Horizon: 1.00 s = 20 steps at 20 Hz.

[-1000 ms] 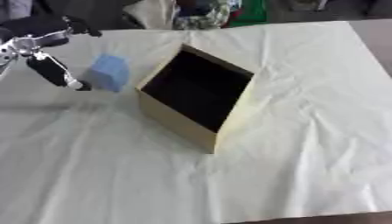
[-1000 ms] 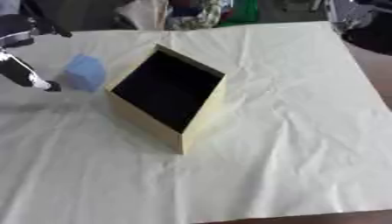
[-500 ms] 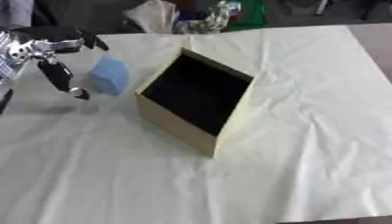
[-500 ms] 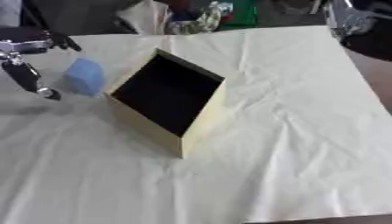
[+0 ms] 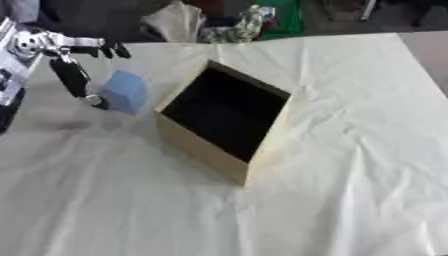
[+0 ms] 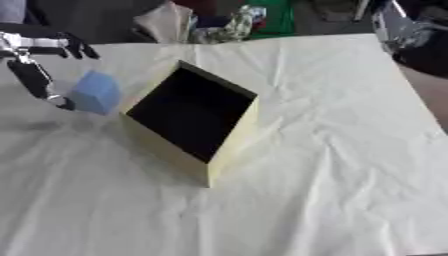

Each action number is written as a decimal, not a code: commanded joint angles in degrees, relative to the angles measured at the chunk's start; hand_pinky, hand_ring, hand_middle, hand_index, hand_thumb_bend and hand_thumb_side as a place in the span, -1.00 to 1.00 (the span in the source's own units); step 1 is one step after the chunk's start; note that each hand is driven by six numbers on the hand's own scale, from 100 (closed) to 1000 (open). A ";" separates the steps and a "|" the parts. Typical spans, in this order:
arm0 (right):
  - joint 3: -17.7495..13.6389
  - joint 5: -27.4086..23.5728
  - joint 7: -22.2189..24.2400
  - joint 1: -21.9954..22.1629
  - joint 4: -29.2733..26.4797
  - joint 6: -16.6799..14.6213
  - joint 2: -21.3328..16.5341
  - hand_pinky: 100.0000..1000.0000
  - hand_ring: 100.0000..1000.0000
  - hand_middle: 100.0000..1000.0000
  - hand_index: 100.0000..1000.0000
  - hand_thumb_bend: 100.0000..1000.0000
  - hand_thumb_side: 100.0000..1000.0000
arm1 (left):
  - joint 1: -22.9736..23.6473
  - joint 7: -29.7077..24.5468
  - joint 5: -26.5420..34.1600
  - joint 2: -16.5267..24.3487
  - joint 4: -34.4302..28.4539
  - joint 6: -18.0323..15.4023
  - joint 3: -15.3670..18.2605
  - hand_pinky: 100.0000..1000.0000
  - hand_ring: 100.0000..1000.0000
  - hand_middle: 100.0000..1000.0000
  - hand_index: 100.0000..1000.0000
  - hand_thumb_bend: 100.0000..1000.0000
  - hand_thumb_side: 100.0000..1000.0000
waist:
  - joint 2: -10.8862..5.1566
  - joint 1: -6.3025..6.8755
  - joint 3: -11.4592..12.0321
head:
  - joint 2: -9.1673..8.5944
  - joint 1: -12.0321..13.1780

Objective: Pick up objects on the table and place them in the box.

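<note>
Reaching left hand (image 5: 70, 65), fingers spread | blue block (image 5: 125, 91) beside box (image 5: 229, 125) | interior dark

Count from my station: one light blue block (image 5: 125, 91) on the bench (image 5: 350, 150), one open cardboard box (image 5: 224, 122) with a dark inside. One cream cloth (image 6: 332, 165) covers the bench. One robot hand, the left hand (image 5: 66, 62), is fully in view; part of one right arm (image 6: 398, 30) shows at the far corner.
</note>
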 commanded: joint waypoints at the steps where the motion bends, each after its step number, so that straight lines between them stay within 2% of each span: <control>1: -0.34 -0.20 0.19 -1.13 -0.80 -0.10 -0.95 0.53 0.63 0.64 0.67 -1.00 -0.06 | -1.63 -2.02 -0.38 0.36 -0.45 1.33 1.48 0.71 0.76 0.74 0.84 0.06 -1.00 | -0.01 0.29 -0.17 | -0.75 0.19; 6: -0.31 -0.18 0.00 -1.35 -0.80 -0.04 -0.81 0.52 0.63 0.64 0.67 -1.00 -0.05 | -1.96 -2.74 -1.09 -0.12 0.00 2.05 1.67 0.71 0.76 0.74 0.83 0.05 -1.00 | 0.54 0.24 -0.44 | -0.94 0.28; 12: -0.26 -0.20 -0.42 -1.84 -0.80 -0.13 -0.55 0.53 0.63 0.63 0.67 -1.00 -0.05 | -2.56 -3.09 -4.08 -0.94 2.32 2.24 1.54 0.72 0.78 0.74 0.82 0.00 -1.00 | 1.98 0.18 -1.08 | -1.85 1.08; 20: -0.21 -0.23 -0.40 -1.97 -0.80 -0.24 -0.31 0.53 0.62 0.62 0.67 -1.00 -0.03 | -2.68 -1.12 -7.65 -1.69 3.90 2.09 2.10 0.72 0.78 0.71 0.76 -0.09 -1.00 | 2.93 0.15 -1.93 | -2.85 1.76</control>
